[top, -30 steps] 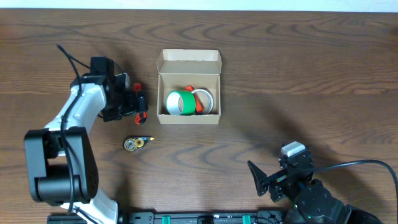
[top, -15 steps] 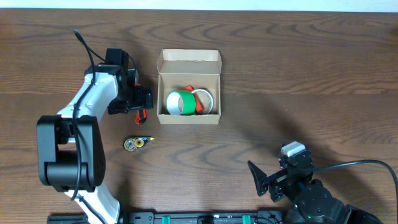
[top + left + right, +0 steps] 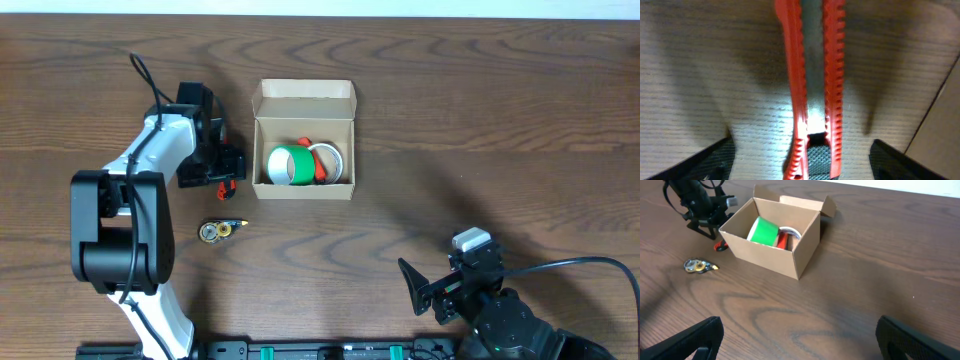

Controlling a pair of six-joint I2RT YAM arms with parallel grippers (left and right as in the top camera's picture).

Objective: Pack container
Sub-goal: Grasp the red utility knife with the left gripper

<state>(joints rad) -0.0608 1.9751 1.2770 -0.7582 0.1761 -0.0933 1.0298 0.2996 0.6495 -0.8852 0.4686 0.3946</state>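
The container (image 3: 304,186), a tan cardboard box with its flap lid open at the back, holds a green tape roll (image 3: 288,165), a white tape roll (image 3: 330,158) and a red item. It also shows in the right wrist view (image 3: 800,250). My left gripper (image 3: 224,170) is just left of the box, low over a red utility knife (image 3: 229,186). In the left wrist view the knife (image 3: 812,75) lies on the table between my open fingers (image 3: 807,157), which do not touch it. My right gripper (image 3: 800,337) is open and empty at the front right (image 3: 425,290).
A small yellow and grey tape dispenser (image 3: 218,230) lies on the wood table in front of the left gripper; it also shows in the right wrist view (image 3: 697,266). The box edge shows at the right in the left wrist view (image 3: 940,125).
My left arm has swung to the right, bringing the wrist closer to the box, with the gripper staying over the red knife. The right arm has not moved.
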